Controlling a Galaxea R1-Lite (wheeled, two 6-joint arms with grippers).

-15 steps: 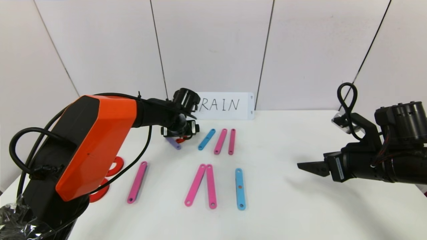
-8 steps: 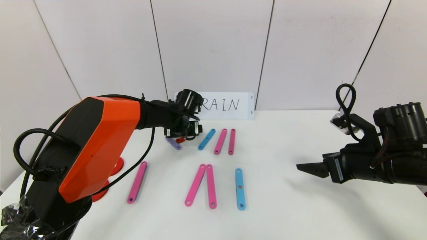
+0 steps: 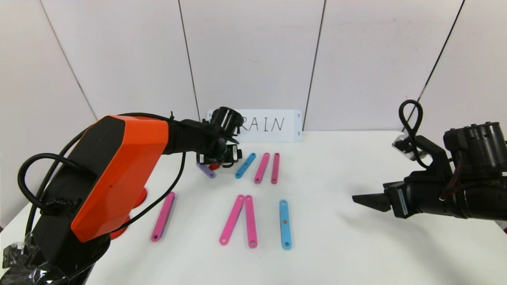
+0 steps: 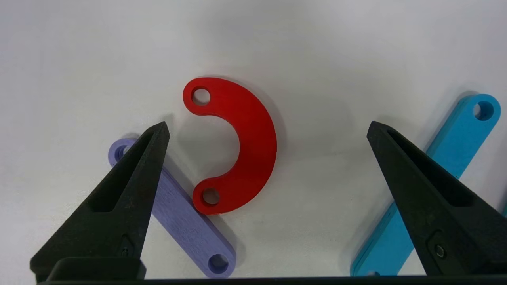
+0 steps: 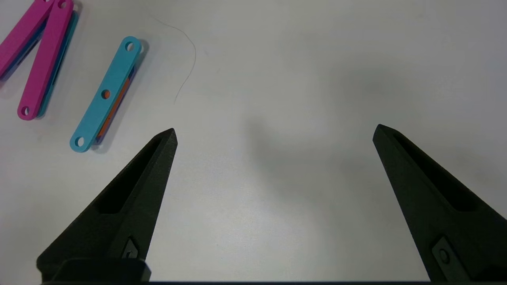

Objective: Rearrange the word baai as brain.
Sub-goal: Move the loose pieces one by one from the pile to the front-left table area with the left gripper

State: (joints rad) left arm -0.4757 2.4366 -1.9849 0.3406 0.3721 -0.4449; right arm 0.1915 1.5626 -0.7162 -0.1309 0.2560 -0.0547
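Your left tool (image 4: 268, 128) has drifted slightly right, jaws spread over the flat red plastic curve (image 4: 237, 144) and short lilac strip (image 4: 178, 208); nothing is gripped, and the R is likely unfinished. Your right tool (image 5: 275, 132) hangs spread and idle.

The left arm (image 3: 115, 174) is wearing an orange shell over black joints, black cables looping alongside; the right arm (image 3: 447, 190) is showing all black, with pointed black fingers (image 5: 130, 198).

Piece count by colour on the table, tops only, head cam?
Pink strips: 5
Blue strips: 2
Lilac strip: 1
Red curves: 3
Total: 11
Anything stacked beneath a strip is not counted.
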